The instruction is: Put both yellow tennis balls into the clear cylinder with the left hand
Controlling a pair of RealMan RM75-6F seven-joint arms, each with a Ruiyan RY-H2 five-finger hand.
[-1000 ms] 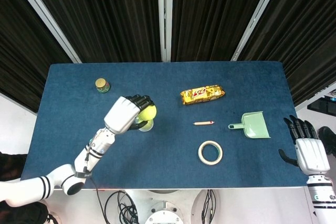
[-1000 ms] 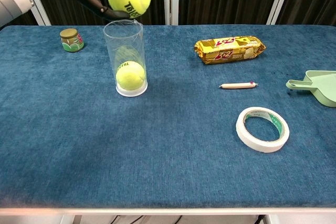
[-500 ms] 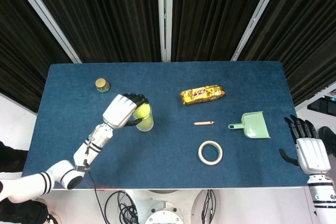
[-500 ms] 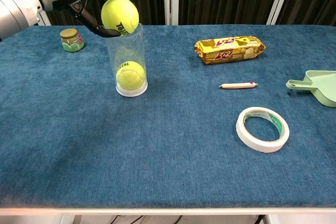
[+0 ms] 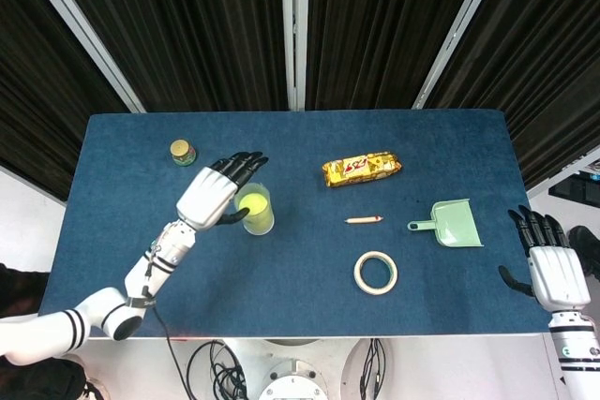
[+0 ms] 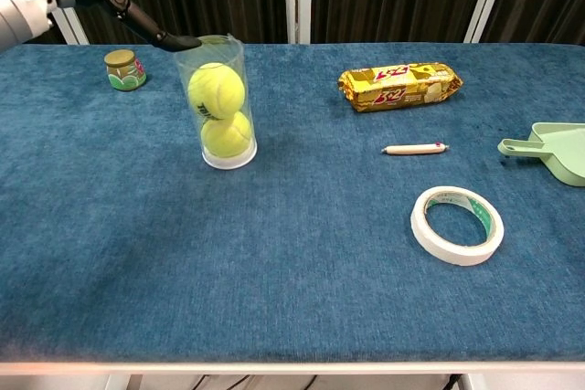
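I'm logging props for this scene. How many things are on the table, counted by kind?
Tennis balls: 2 (upper, lower)
Clear cylinder: 1
Small jar: 1
Snack packet: 1
Pen: 1
Tape roll: 1
Green dustpan: 1
Total: 8

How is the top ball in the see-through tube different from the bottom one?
The upper yellow tennis ball sits on the lower yellow tennis ball, which rests on the base of the clear cylinder. The upper one shows dark lettering on its side; none can be made out on the lower one. Both look alike in colour and size and lie inside the cylinder, untouched by any hand.
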